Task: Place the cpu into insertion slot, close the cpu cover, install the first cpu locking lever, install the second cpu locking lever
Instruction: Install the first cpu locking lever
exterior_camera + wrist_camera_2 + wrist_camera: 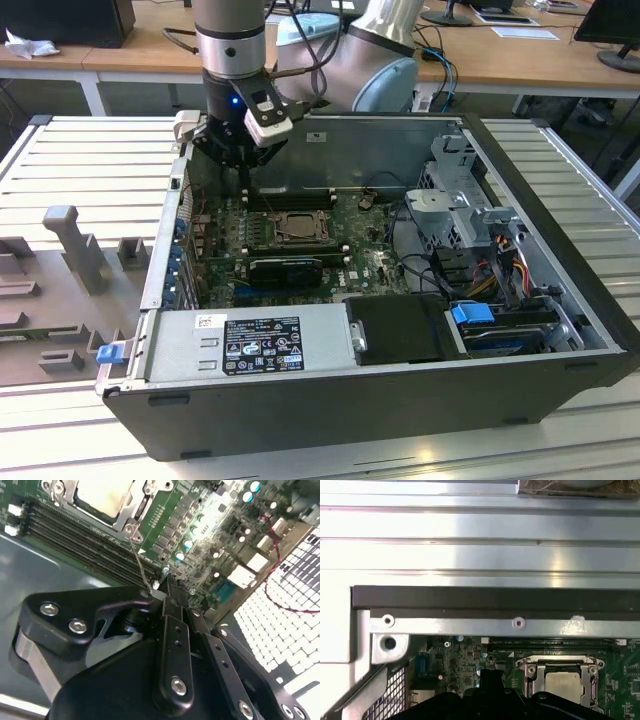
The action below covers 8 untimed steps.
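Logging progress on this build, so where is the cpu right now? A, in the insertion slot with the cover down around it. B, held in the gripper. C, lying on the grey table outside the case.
A: in the first wrist view the cpu shows pale through the window of the closed cpu cover.
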Available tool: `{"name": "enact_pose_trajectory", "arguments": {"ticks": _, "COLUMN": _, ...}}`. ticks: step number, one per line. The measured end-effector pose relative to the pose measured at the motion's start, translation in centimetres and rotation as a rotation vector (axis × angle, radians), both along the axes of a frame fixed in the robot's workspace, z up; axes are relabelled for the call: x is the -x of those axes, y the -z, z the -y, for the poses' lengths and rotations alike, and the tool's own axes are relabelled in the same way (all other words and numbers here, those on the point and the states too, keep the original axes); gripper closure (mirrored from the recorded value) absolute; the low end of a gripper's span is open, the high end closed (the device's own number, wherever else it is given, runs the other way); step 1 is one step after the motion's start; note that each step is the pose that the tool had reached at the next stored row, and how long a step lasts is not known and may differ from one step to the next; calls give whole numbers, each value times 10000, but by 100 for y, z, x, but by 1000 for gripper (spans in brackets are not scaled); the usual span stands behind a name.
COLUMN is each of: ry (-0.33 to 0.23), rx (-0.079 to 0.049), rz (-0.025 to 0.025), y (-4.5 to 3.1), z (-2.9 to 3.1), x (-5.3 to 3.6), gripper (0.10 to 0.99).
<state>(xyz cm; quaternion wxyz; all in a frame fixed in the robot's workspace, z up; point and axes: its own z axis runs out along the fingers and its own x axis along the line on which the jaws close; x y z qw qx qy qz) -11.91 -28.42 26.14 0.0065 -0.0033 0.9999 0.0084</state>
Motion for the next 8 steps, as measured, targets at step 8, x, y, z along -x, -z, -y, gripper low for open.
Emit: {"name": "enact_pose_trajectory", "arguments": {"ticks": 8, "ry": 1, "rx": 34, "rz": -5, "y": 19, "z": -4, "x": -445, "gripper": 980}}
